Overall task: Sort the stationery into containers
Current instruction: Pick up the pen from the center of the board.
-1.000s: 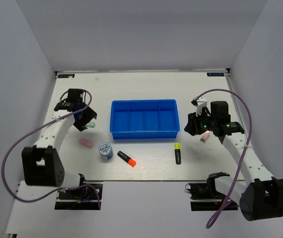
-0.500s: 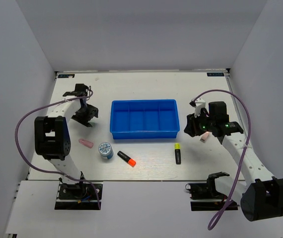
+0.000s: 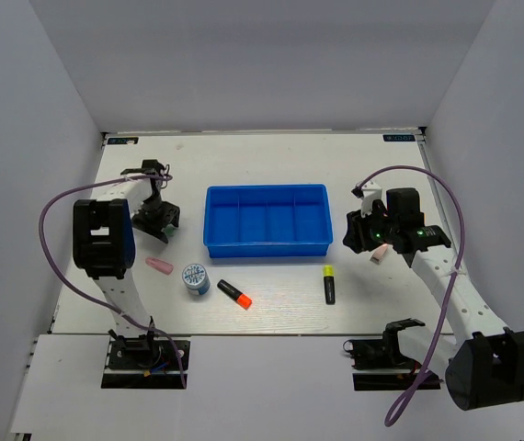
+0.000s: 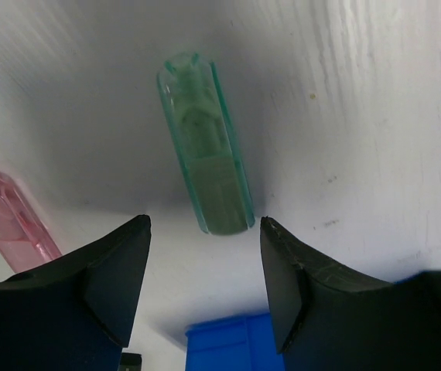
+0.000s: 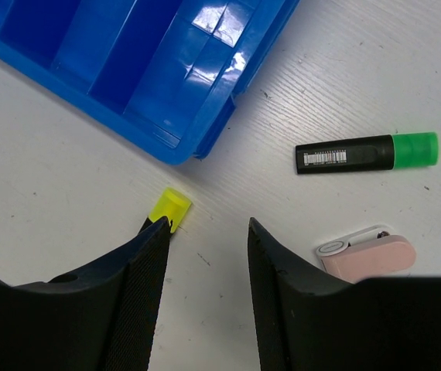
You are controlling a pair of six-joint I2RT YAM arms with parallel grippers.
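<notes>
The blue tray (image 3: 267, 220) stands mid-table, its four compartments empty. My left gripper (image 3: 156, 221) is open left of it, just above the table; in the left wrist view (image 4: 205, 232) a pale green translucent piece (image 4: 205, 143) lies just ahead of the fingertips and a pink eraser (image 4: 11, 216) lies to its left. My right gripper (image 3: 372, 235) is open right of the tray. Its wrist view (image 5: 209, 228) shows a green-capped marker (image 5: 367, 152), a pink eraser (image 5: 367, 253) and the yellow cap (image 5: 169, 209) of a marker (image 3: 329, 284).
A pink eraser (image 3: 159, 266), a blue-and-white tub (image 3: 196, 277) and an orange-capped marker (image 3: 234, 293) lie in front of the tray on the left. The tray's corner (image 5: 182, 147) is near my right fingers. White walls enclose the table.
My left arm has swung round and its gripper has settled low over the green piece, which it now partly hides in the top view. My right gripper has barely moved.
</notes>
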